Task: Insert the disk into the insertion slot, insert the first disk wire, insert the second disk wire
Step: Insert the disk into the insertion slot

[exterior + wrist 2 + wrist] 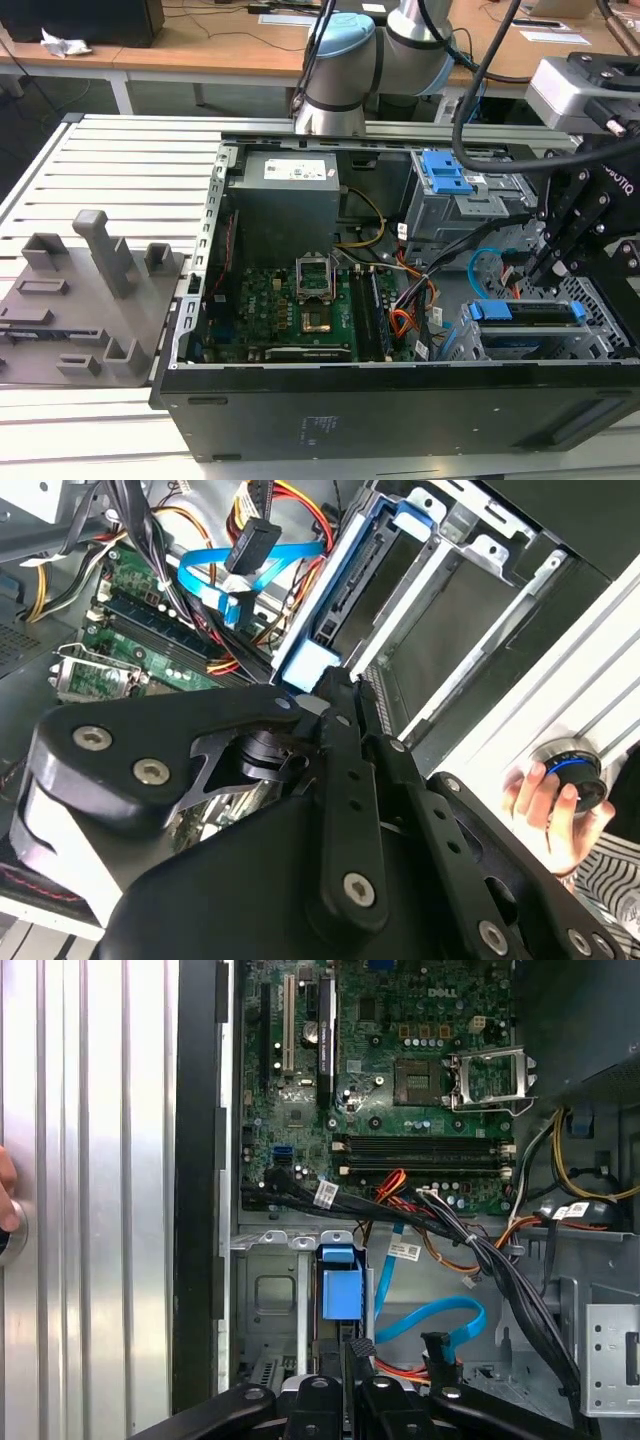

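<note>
**Claw above the seated disk**

The claw (545,272) is hovering at four o'clock in the exterior view. Its fingers look closed together and are gripping something thin, and its tip is just above the disk (527,312) at its blue bracket, probably to press it home. The disk is sitting inside the slot (600,335). The second wire (478,262) is looping loose at the disk's eleven o'clock and seems unplugged.

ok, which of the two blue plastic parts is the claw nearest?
The blue bracket framing the drive in the perforated cage, right by the claw. The ribbed blue clip sits apart on the grey bay.
</note>
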You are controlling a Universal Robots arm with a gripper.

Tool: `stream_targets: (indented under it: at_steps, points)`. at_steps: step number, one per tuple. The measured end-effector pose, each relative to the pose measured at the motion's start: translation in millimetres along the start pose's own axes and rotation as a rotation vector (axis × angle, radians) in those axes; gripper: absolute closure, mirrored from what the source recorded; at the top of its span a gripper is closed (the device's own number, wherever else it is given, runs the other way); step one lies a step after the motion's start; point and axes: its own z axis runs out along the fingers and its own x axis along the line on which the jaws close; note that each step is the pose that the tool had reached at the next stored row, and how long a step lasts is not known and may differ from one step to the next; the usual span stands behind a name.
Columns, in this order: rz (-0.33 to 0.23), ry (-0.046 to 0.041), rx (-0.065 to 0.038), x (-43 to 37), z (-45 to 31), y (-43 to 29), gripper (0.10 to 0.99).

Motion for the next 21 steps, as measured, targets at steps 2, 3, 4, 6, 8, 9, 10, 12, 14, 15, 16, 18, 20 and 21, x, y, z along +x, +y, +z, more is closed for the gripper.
stream_targets:
  at_steps: [2, 3, 4, 6, 8, 9, 10, 12, 14, 15, 16, 18, 20, 21]
  points:
    - [0.000, -0.0001, 0.000, 0.0, 4.7, -1.0, 0.918]
    - [0.000, -0.0001, 0.000, 0.0, 7.6, -1.5, 0.918]
    - [0.000, 0.0000, 0.000, 0.0, 9.7, -1.8, 0.918]
    - [0.000, 0.0000, 0.000, -0.1, 13.3, -3.1, 0.918]
    - [0.000, 0.0000, 0.000, -0.5, 14.5, -6.4, 0.918]
    - [0.000, 0.0000, 0.000, -1.0, 14.8, -7.9, 0.918]
    - [0.000, 0.0000, 0.000, -1.9, 14.9, -10.6, 0.918]
    - [0.000, -0.0002, 0.000, -3.3, 14.9, -13.6, 0.918]
    - [0.000, 0.0001, 0.000, -4.2, 14.8, -16.2, 0.918]
    - [0.000, 0.0001, 0.000, -4.3, 14.9, -16.6, 0.918]
    - [0.000, 0.0001, 0.000, -4.3, 14.9, -16.6, 0.918]
    - [0.000, -0.0001, 0.000, -4.3, 15.1, -16.8, 0.918]
    - [0.000, 0.0000, 0.000, -4.3, 15.2, -16.8, 0.918]
    - [0.000, 0.0000, 0.000, -4.3, 15.2, -16.8, 0.918]
